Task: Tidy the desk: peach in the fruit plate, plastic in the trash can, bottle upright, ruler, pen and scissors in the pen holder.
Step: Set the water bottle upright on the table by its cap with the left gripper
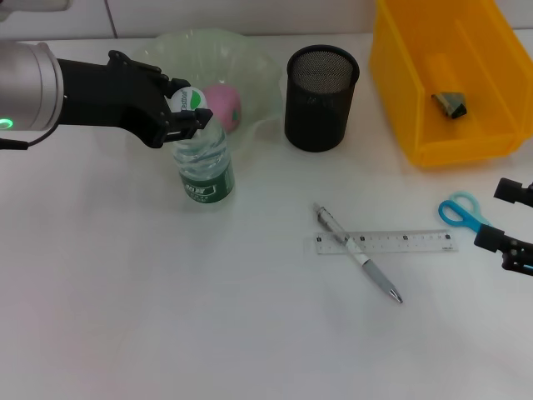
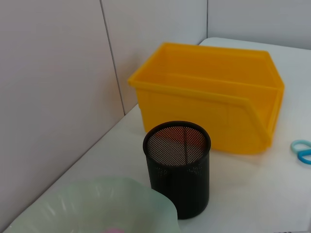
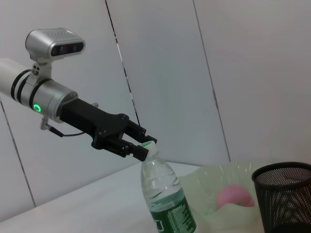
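A clear water bottle [image 1: 204, 167] with a green label stands upright on the table. My left gripper [image 1: 188, 105] is shut on its cap; the right wrist view shows this too [image 3: 144, 147]. The pink peach [image 1: 223, 105] lies in the pale green fruit plate [image 1: 250, 62]. The black mesh pen holder [image 1: 321, 97] stands to the plate's right. A pen [image 1: 358, 253] lies across a clear ruler [image 1: 385, 242]. The blue scissors [image 1: 462, 210] lie at the far right, beside my open right gripper [image 1: 508, 218]. A crumpled piece of plastic [image 1: 450, 104] lies in the yellow bin [image 1: 416, 125].
The left wrist view shows the pen holder [image 2: 177, 167], the yellow bin [image 2: 209, 97], the plate's rim [image 2: 97, 204] and the scissors' handle [image 2: 302, 151]. A wall runs behind the table.
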`<state>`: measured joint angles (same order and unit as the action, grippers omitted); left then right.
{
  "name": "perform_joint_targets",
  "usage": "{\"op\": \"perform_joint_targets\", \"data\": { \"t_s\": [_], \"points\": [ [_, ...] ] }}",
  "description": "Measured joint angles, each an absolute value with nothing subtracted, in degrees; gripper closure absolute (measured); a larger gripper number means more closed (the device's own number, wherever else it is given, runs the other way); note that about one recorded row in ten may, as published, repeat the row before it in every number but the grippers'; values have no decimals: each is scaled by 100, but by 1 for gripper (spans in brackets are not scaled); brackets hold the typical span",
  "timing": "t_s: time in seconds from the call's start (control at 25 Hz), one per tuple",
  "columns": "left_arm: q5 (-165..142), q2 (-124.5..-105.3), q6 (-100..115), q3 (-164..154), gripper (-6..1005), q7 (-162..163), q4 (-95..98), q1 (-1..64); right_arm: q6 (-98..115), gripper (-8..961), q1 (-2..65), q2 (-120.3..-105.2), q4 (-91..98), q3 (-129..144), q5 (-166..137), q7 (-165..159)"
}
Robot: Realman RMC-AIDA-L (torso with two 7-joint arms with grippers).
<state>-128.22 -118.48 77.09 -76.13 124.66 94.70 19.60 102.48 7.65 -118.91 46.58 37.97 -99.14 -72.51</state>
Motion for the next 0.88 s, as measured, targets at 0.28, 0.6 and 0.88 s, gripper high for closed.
{"op": "perform_joint_targets", "data": {
  "t_s": [0.28,0.6,0.88],
  "points": [
    [-12820,-11855,7697,-7611,567,12437,9460,1965,10251,118,768,-11893,4658,3797,-9914,-7255],
    [-12681,-11853,7679,-7592,567,12472,9434,2038,10257,119,784,-11900,4658,3797,-9931,-7263],
    [-12566,-11856,7710,-7454,566,12487,9399,2047,10257,118,807,-11901,4658,3797,-9947,-7285]
  ]
}}
